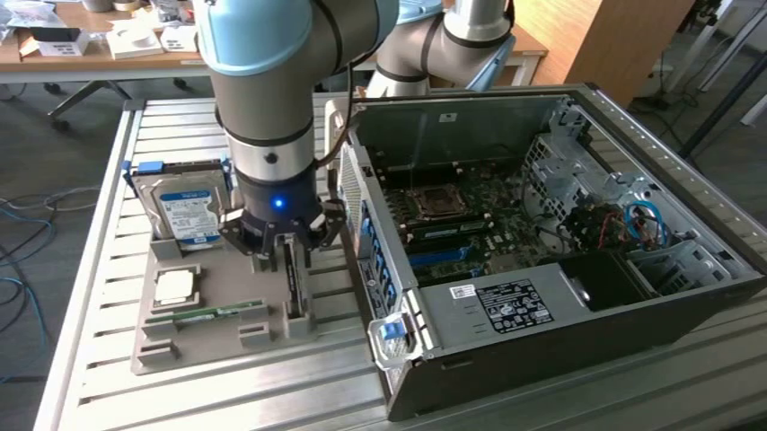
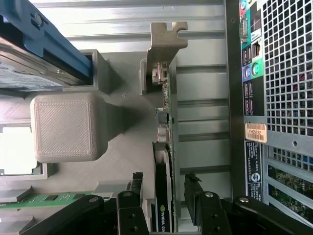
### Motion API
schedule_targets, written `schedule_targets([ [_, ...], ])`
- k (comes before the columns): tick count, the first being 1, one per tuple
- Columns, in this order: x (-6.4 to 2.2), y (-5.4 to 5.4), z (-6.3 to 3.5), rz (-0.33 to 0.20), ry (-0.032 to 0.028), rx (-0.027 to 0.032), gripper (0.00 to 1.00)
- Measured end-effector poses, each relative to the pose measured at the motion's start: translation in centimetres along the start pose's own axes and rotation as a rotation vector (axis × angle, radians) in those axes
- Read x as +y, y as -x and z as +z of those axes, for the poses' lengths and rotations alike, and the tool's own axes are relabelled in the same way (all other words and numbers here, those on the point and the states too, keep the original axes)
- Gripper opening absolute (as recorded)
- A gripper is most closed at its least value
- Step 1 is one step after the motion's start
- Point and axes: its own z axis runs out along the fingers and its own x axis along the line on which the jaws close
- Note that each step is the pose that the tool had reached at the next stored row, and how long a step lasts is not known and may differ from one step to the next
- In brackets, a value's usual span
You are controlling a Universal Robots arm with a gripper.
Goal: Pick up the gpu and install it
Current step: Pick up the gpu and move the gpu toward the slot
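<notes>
The gpu (image 1: 295,294) is a thin dark card standing on edge in a slot of the grey holder (image 1: 198,352), beside the open computer case (image 1: 540,224). In the wrist view the gpu (image 2: 163,181) appears edge-on, its metal bracket (image 2: 166,41) at the far end. My gripper (image 1: 291,256) reaches straight down over the card. In the wrist view my gripper (image 2: 165,185) is open and straddles the card, with one black fingertip (image 2: 137,182) on each side. A gap shows between each pad and the card.
The holder also carries a silver hard drive (image 1: 186,211) with a blue label, a square processor chip (image 1: 176,285) and a green memory stick (image 1: 218,313). The case's rear panel (image 2: 276,73) stands close beside the card. The motherboard (image 1: 462,220) lies exposed inside the case.
</notes>
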Motion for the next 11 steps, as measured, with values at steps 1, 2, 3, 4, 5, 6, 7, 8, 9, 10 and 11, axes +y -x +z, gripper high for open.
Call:
schedule_targets([
  [1,0.0,0.0,0.07,0.0,0.0,-0.0001,0.47],
  [2,0.0,0.0,0.15,0.0,0.0,-0.0001,0.47],
  [3,0.0,-0.01,0.26,0.0,0.0001,-0.0001,0.47],
  [4,0.0,-0.01,0.35,0.001,0.0,-0.0001,0.47],
  [5,0.0,-0.01,0.42,0.001,0.0,-0.0001,0.47],
  [6,0.0,-0.01,0.49,0.001,0.0,-0.0001,0.47],
  [7,0.0,-0.02,0.57,0.001,0.0001,-0.0001,0.47],
  [8,0.0,-0.02,0.64,0.001,0.0001,-0.0001,0.47],
  [9,0.0,-0.02,0.69,0.001,0.0,-0.0001,0.47],
  [10,0.0,-0.03,0.72,0.001,-0.0001,0.0,0.47],
  [11,0.0,-0.03,0.72,0.001,-0.0001,0.0,0.47],
])
